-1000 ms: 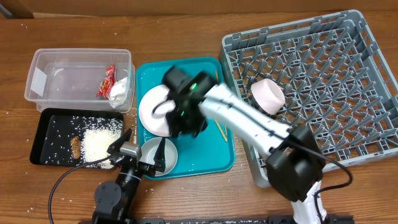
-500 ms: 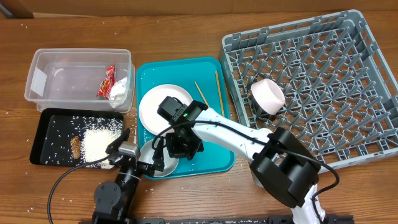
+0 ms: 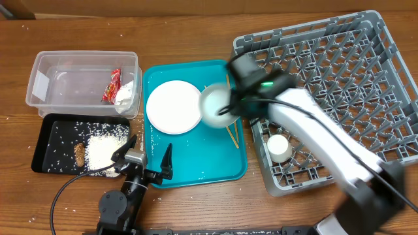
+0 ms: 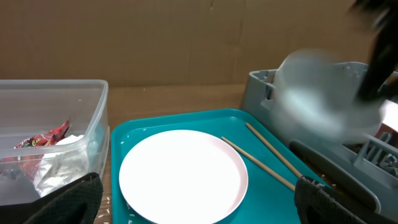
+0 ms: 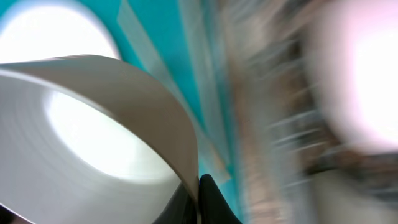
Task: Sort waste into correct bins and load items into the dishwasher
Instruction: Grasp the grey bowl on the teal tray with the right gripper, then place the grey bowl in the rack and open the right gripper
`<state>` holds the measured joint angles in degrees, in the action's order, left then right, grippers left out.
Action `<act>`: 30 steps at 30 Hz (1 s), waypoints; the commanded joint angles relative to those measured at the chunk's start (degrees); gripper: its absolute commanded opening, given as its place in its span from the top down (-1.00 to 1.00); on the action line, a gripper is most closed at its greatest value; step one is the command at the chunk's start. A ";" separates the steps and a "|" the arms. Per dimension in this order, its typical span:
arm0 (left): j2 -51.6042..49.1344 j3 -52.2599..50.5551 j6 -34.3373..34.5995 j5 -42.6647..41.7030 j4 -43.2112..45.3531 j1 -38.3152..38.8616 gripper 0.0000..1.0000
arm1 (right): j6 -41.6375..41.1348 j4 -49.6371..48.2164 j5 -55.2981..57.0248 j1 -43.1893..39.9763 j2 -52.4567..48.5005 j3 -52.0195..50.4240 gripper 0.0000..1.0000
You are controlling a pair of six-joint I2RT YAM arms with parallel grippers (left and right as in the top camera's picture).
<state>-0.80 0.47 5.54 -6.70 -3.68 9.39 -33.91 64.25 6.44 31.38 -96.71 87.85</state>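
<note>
My right gripper (image 3: 228,104) is shut on the rim of a white bowl (image 3: 213,104) and holds it in the air over the right side of the teal tray, next to the grey dishwasher rack (image 3: 339,85). In the right wrist view the fingers (image 5: 208,196) pinch the bowl wall (image 5: 124,124); the rest is blurred. A white plate (image 3: 173,106) and chopsticks (image 3: 230,88) lie on the tray. A small white cup (image 3: 280,148) sits in the rack. My left gripper (image 3: 147,166) stands open at the tray's front edge, facing the plate (image 4: 183,174).
The clear tub (image 3: 81,68) at the back left holds a red wrapper (image 3: 112,83) and a white tissue (image 3: 125,94). The black tray (image 3: 52,140) in front of it holds rice (image 3: 104,150) and a brown scrap (image 3: 79,153). The teal tray (image 3: 202,163) lies between bins and rack.
My right gripper shut on the bowl at the front of the teal tray, lifted it and swung it right toward the rack. The left arm stayed still.
</note>
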 commanded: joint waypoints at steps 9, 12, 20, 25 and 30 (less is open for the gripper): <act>0.15 -0.17 -0.66 -0.39 -0.13 0.11 -1.00 | 3.58 6.19 57.42 -10.97 5.79 0.02 0.92; 0.15 -0.17 -0.66 -0.39 -0.13 0.11 -1.00 | 3.91 6.21 57.29 -17.14 3.13 -1.09 0.92; 0.15 -0.17 -0.66 -0.39 -0.13 0.11 -1.00 | 3.76 4.24 56.52 -24.06 -6.36 -2.32 0.92; 0.15 -0.17 -0.66 -0.39 -0.13 0.11 -1.00 | 3.72 5.20 56.04 -22.60 -9.81 -2.32 0.92; 0.15 -0.17 -0.66 -0.39 -0.13 0.11 -1.00 | 3.74 5.95 54.34 -17.73 -9.84 -2.32 0.92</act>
<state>-0.80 0.47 5.54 -6.70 -3.68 9.39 -29.95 70.30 62.04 10.46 -106.72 85.56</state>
